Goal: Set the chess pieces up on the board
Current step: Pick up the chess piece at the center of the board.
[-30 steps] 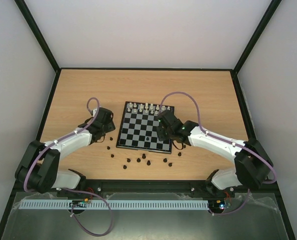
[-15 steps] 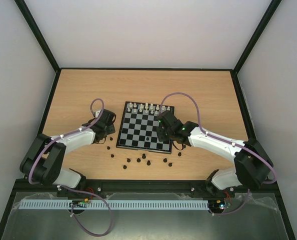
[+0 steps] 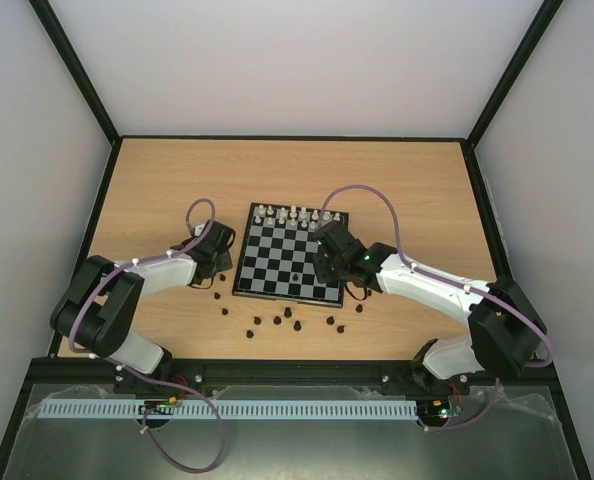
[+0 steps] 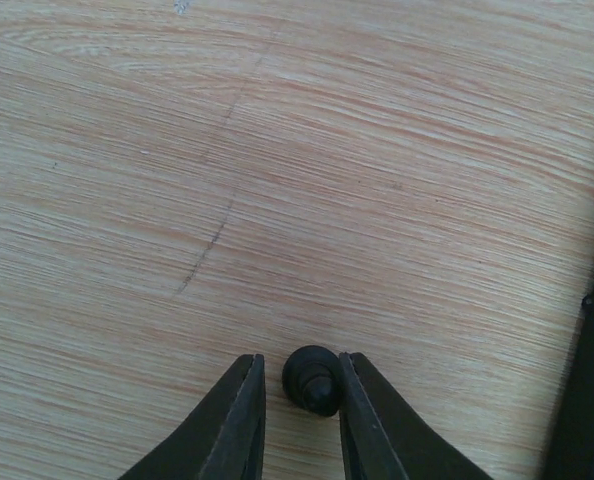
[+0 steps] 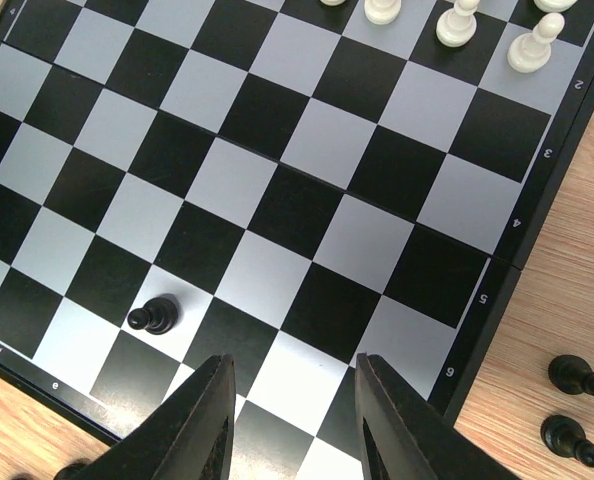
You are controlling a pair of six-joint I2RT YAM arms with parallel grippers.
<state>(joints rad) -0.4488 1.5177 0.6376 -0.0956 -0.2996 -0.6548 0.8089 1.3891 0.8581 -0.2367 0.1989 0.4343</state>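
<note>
The board point(image 3: 277, 255) lies mid-table, with white pieces point(image 3: 295, 213) along its far edge and one black pawn point(image 3: 295, 277) near its front edge. Several black chess pieces point(image 3: 288, 320) are scattered on the table in front of it. My left gripper point(image 3: 218, 268) is low at the board's left side. In the left wrist view it point(image 4: 298, 361) is open around a small black piece point(image 4: 312, 380) that touches the right finger, with a gap to the left finger. My right gripper point(image 3: 327, 268) hovers open and empty point(image 5: 294, 365) over the board's front right part point(image 5: 307, 215), to the right of the pawn point(image 5: 154, 315).
Two more black pieces point(image 5: 577, 377) lie on the wood just off the board's right edge. White pieces point(image 5: 532, 40) stand at the top of the right wrist view. A dark edge point(image 4: 589, 400) shows at the right of the left wrist view. Black frame rails border the table.
My left arm has swung in and its gripper has moved closer to the board's left edge, down by a black piece. The right arm has not moved.
</note>
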